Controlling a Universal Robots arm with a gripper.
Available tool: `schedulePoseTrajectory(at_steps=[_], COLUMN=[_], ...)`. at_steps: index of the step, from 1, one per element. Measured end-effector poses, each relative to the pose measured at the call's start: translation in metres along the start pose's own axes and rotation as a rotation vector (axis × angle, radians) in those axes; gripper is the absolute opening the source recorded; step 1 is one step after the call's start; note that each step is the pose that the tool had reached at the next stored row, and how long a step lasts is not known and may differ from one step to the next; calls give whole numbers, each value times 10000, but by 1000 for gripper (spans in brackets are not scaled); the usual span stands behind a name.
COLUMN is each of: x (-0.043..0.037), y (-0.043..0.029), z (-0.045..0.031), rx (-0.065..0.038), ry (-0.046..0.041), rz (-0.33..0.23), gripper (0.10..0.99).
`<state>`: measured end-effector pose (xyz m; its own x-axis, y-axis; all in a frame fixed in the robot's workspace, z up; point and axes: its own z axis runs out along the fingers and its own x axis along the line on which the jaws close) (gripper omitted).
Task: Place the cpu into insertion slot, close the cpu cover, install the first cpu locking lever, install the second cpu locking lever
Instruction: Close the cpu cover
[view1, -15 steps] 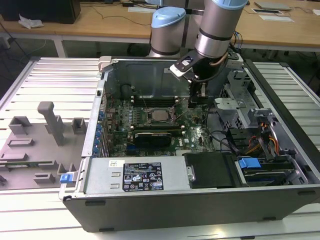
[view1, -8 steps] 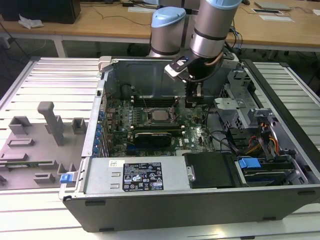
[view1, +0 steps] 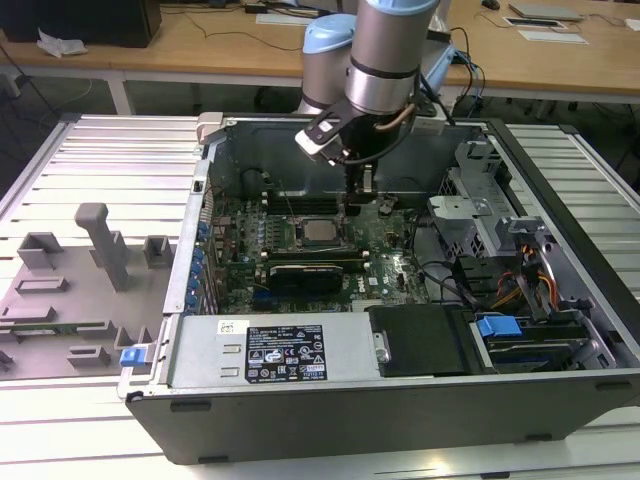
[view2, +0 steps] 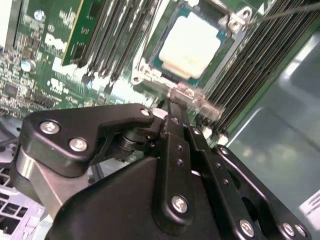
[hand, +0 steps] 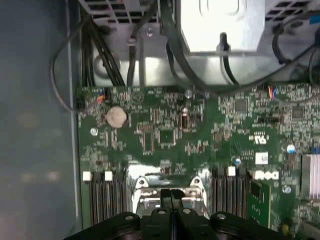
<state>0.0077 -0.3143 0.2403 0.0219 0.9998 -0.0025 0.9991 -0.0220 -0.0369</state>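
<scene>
Your gripper (hand: 171, 194) has its two black, matte, screw-studded fingers (hand: 165, 196) pressed together, and you can see nothing caught between them. In the exterior view the gripper hangs tip-down inside the open computer case (view1: 560, 330), just beside the socket (view1: 303, 222). In both wrist views its tip sits at the cover's near edge, and you cannot tell whether it touches. Your one chip (view2: 192, 42) lies flat in the socket, its smooth, pale silver-beige top facing up. It is square, so it has no long axis, and its sides run in line with the socket's. The one cover (view2: 190, 92), a thin silver-grey metal frame, stands raised at the socket's edge, not yet closed over the chip. In the first wrist view, two shiny lugs (hand: 142, 182) stand at the cover's edge, one on either side of the fingertips. Long, black, ribbed memory slots (view2: 107, 35) run along both sides of the socket. The green circuit board (hand: 165, 145) is densely dotted with small parts and carries one round silver coin battery (hand: 116, 116).
</scene>
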Motion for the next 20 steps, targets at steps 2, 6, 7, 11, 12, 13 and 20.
schedulePoseTrajectory(at_steps=[2, 6, 7, 11, 12, 13, 20], x=[0, -2, -2, -4, -5, -6, -35], y=[-35, -93, -131, -202, -214, -227, -333], z=[2, 5, 10, 23, 27, 29, 64], rx=[-46, -384, -621, -723, -723, -723, -724], ry=[1, 8, 15, 1, -4, -7, -10], rz=[1, -1, 0, 1, 1, 0, 1], gripper=[106, 106, 106, 106, 106, 106, 106])
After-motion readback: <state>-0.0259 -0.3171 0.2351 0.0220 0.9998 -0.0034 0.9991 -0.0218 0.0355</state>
